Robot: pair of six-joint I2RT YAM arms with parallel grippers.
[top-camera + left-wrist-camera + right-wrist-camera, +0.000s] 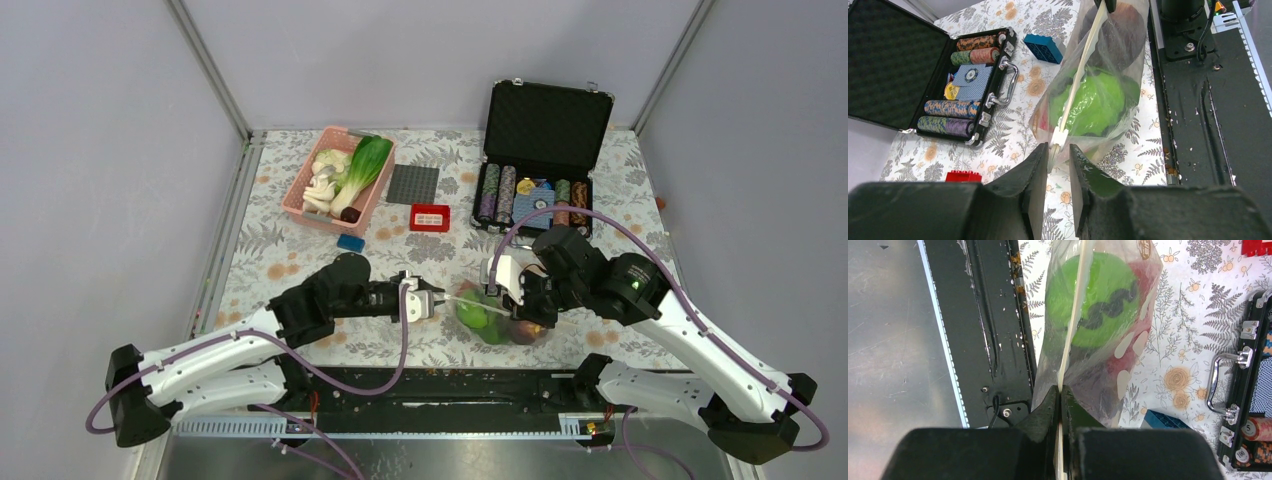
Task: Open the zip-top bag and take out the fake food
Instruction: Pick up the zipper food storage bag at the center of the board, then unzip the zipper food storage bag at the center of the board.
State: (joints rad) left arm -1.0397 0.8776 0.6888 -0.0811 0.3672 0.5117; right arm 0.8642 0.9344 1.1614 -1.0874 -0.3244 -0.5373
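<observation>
Seal strip of zip-top bag is clamped by right tool; left tool parted at strip end, nothing gripped.

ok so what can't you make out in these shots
- top view: the right hand covers part of the zip-top bag
- wrist views: fake food count, pieces overlap behind clear plastic
- left wrist view: whether the left hand touches the zip end
</observation>
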